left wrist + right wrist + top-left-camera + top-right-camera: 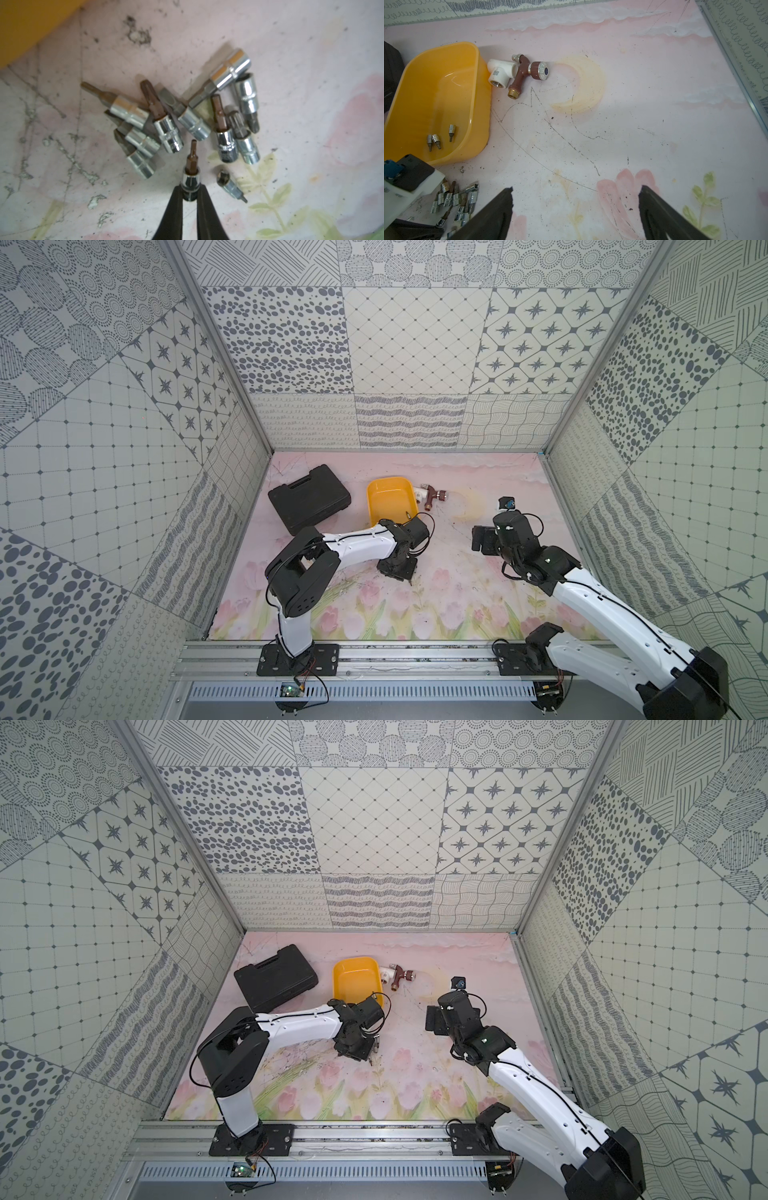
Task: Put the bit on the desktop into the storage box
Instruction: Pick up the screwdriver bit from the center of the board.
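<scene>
A small bit (pixel 190 182), a chrome socket with a brown hex tip, is pinched between the fingers of my left gripper (pixel 190 190), which is shut on it just above the desktop (pixel 457 593). Several more bits (pixel 176 122) lie in a loose pile right beyond it, also visible in the right wrist view (pixel 454 199). The yellow storage box (pixel 388 481) sits behind the left arm, with three bits (pixel 433 141) on its floor. My right gripper (pixel 575 199) hangs open over bare desktop to the right of the pile, holding nothing.
A black tool case (pixel 309 497) lies closed to the left of the box. A brown tap joined to a white pipe fitting (pixel 519 71) rests against the box's right side. Patterned walls close in the desktop on three sides.
</scene>
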Available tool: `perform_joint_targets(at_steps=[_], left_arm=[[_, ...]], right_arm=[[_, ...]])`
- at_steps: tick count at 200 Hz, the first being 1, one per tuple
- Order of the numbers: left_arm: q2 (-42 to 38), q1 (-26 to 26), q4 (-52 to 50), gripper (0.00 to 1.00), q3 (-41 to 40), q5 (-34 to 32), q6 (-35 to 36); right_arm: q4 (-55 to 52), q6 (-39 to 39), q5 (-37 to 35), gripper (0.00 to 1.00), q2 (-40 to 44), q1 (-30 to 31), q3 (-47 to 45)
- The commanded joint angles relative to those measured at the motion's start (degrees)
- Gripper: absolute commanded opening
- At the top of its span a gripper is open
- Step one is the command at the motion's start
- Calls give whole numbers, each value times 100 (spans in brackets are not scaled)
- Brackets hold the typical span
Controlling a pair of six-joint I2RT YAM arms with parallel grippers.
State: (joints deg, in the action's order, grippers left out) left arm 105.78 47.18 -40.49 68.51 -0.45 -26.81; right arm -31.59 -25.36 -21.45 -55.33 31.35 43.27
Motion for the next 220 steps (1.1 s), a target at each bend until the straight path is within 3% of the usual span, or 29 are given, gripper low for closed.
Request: perform_joint_targets(at_steps=[1, 60, 97, 165, 220], left_arm=[[-251, 37, 43, 15, -107, 69, 22], [-850, 37, -134, 15, -183, -35, 110], [-1118, -62, -298, 15, 272, -121, 231], [-1012, -756, -469, 14, 1235, -108, 809], [-381, -1242, -600, 14, 1887, -184, 1218]], right_arm=[[110, -109, -6, 97, -77, -33, -29], [136, -118, 10, 97, -109, -33, -30], [131, -109, 27, 97, -108, -33, -22], [136, -87, 5, 97, -3, -35, -30], [136, -79, -13, 97, 86, -34, -47]])
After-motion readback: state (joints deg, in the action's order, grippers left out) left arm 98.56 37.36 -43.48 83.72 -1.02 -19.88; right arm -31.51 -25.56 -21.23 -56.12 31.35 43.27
